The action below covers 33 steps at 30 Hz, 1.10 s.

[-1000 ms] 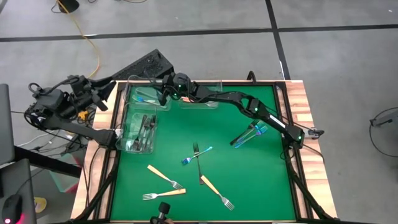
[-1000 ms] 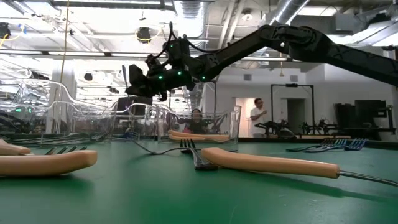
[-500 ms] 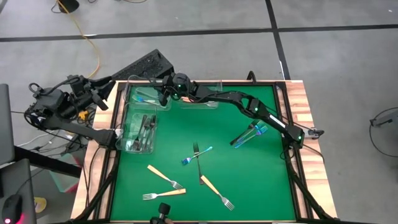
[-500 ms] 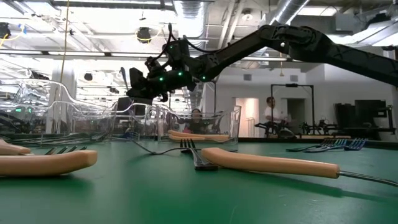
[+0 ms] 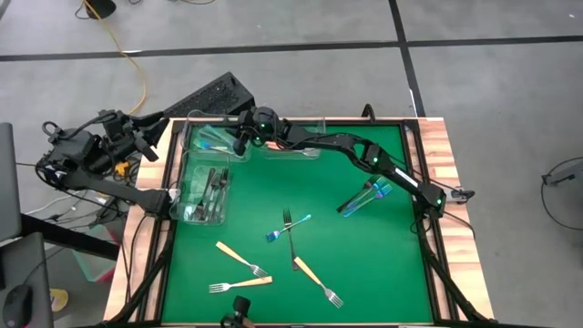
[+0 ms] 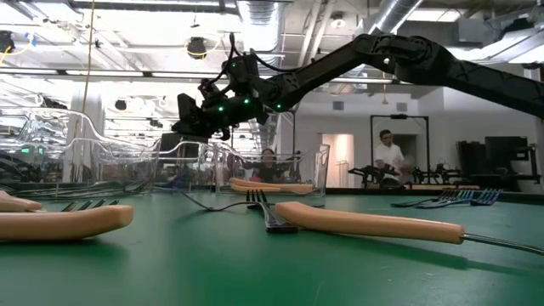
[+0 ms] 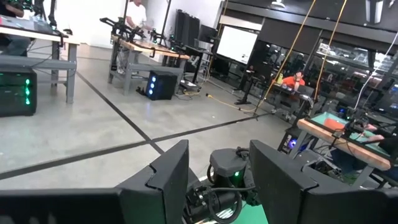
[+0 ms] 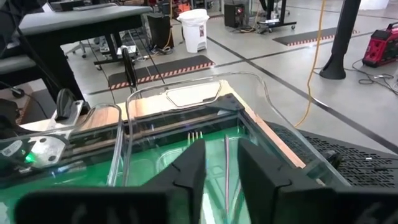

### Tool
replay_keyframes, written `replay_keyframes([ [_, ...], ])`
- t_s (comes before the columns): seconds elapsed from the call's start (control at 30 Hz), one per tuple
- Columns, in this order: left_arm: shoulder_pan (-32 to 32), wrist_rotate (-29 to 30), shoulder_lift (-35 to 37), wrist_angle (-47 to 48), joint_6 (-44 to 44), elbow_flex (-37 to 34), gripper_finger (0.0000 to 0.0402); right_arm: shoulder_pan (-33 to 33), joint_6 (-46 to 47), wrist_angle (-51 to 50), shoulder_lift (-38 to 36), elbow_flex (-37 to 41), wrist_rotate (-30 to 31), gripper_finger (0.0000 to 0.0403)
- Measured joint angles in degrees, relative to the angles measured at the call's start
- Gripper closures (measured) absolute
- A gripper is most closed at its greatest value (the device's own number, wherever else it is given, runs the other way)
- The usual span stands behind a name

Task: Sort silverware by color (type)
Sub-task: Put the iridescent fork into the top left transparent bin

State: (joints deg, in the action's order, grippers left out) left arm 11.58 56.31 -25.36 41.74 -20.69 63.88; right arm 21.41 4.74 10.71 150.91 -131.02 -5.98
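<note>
We see the right pincer (image 5: 235,138), prongs apart, over the upper-left bin (image 5: 228,153); loose forks (image 5: 290,228) lie lower centre on the worktop (image 5: 364,273), handles mostly diagonal, nearer it than the left pincer (image 5: 146,141), also parted.

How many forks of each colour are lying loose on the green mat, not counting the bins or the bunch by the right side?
Tan-handled forks: 3
Blue fork: 1
Dark fork: 1
Total: 5
</note>
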Motion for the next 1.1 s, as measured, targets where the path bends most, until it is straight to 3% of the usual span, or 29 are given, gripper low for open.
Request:
replay_keyframes([
  [0.27,0.01,0.00,0.00,1.47,-0.06,0.00,0.0249,0.40,1.64,0.61,-0.83,-4.05,-3.36,0.0219],
  [0.47,-0.01,-2.38,-0.15,5.25,-2.78,-0.30,0.0249,1.17,-4.86,-2.58,-13.31,-3.41,-3.24,0.0211],
  [0.87,0.02,-5.50,-5.83,4.57,-2.17,-0.39,0.0249,4.02,-18.27,-33.28,-39.18,-3.37,-2.77,0.0224],
  [1.1,0.04,-12.46,-7.43,-2.33,5.36,-0.42,0.0249,4.16,-24.50,-57.45,-52.31,-3.32,-1.70,0.0224],
])
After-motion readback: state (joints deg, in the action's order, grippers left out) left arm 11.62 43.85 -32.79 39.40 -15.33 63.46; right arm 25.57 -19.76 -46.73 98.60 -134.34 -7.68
